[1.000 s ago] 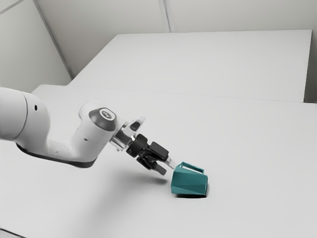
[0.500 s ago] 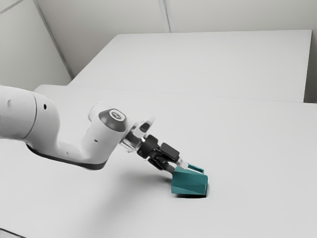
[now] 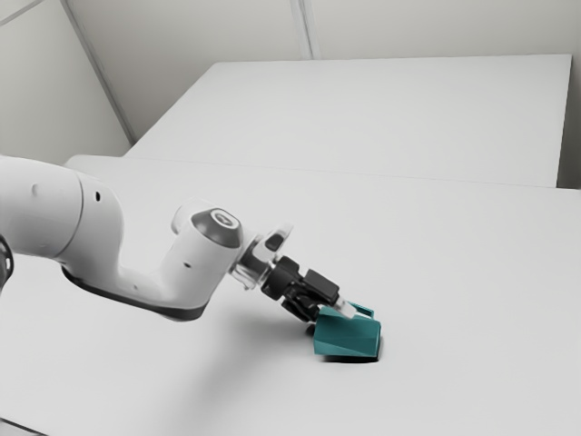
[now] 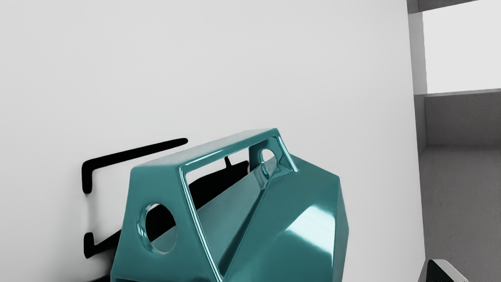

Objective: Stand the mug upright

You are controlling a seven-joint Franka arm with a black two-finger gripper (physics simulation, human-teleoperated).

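The teal mug lies on its side on the table, its handle uppermost. My gripper stands at the mug's end on the exterior view's left, one light fingertip over the body beside the handle, the other partly hidden near that end. In the wrist view the mug and its handle lie ahead of my open gripper, with one fingertip visible beyond the mug's side. Whether either finger touches the mug, I cannot tell.
A second white surface stands behind the table in the exterior view. The table's edge runs past the mug in the wrist view, with a grey wall beyond it.
My arm has moved toward the exterior view's right and slightly down, bringing the gripper from short of the mug to its end and over part of it. The mug has kept its place.
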